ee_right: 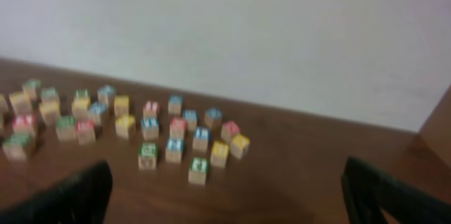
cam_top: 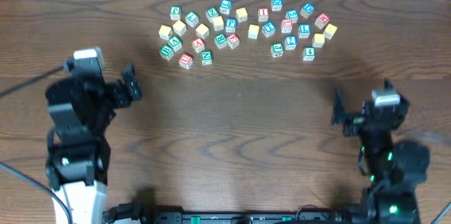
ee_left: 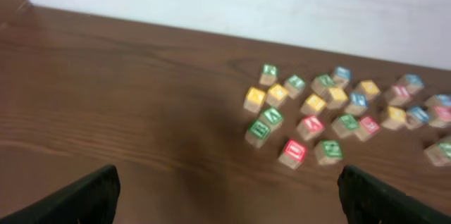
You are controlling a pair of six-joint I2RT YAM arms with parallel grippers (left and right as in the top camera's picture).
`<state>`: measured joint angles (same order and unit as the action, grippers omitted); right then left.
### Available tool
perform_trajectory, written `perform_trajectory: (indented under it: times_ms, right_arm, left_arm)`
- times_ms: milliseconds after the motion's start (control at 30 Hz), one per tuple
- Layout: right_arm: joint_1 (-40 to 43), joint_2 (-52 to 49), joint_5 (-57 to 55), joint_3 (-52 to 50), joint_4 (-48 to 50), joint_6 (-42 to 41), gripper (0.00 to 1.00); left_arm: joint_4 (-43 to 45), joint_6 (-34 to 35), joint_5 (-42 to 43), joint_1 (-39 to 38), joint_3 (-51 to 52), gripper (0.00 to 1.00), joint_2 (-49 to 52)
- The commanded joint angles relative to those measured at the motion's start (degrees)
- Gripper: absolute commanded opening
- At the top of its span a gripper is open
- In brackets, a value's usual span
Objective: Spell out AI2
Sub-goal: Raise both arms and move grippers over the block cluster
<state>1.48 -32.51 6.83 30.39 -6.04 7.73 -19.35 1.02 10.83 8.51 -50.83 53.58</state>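
Observation:
Several small pale wooden cubes (cam_top: 243, 30) lie scattered at the far middle of the table, printed red, blue, green or yellow. One red-printed cube (cam_top: 263, 13) seems to show an I. Which cubes carry the A and the 2 I cannot read at this size. My left gripper (cam_top: 132, 83) hangs open and empty over bare wood, well short of the cubes' left end. My right gripper (cam_top: 339, 108) is open and empty too, below the cubes' right end. In the left wrist view my fingers (ee_left: 84, 199) stand wide apart, the cubes (ee_left: 310, 122) blurred ahead to the right. The right wrist view shows cubes (ee_right: 176, 143) ahead to the left.
The brown wooden table (cam_top: 239, 132) stretches between the two arms. A pale wall (ee_right: 246, 34) rises behind the table's far edge. Black cables and a rail (cam_top: 232, 217) run along the front edge.

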Motion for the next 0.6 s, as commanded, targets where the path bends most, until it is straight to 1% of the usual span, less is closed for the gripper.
perform_trajectory:
  times_ms: [0, 67, 367, 433, 467, 567]
  right_arm:
    - [-0.02, -10.10, 3.78, 10.43, -4.17, -1.03, 0.99]
    - [0.00, -16.22, 5.68, 17.38, -8.94, -1.01, 0.99]
    - [-0.02, -40.74, 5.86, 48.17, -33.51, -0.83, 0.99]
    - [-0.07, -44.28, 5.79, 52.61, -37.79, -0.72, 0.99]
    - [-0.07, -46.99, 5.81, 56.02, -41.44, 0.28, 0.99]
    - [-0.07, -51.82, 5.79, 61.88, -47.25, 1.36, 0.99]
  left_arm:
    - [-3.80, -1.01, 4.98, -0.20, -9.33, 0.98, 5.44]
    - [-6.95, -0.98, 5.29, -0.26, -13.94, 0.98, 9.01]
    - [-24.37, -1.53, 5.20, -3.30, -37.90, 0.98, 28.81]
    - [-27.74, -2.80, 5.11, -4.68, -43.30, 0.98, 33.24]
    - [-29.99, -2.95, 4.22, -5.75, -47.08, 0.97, 36.28]
    - [-34.40, -2.95, 1.86, -8.20, -55.25, 0.97, 42.86]
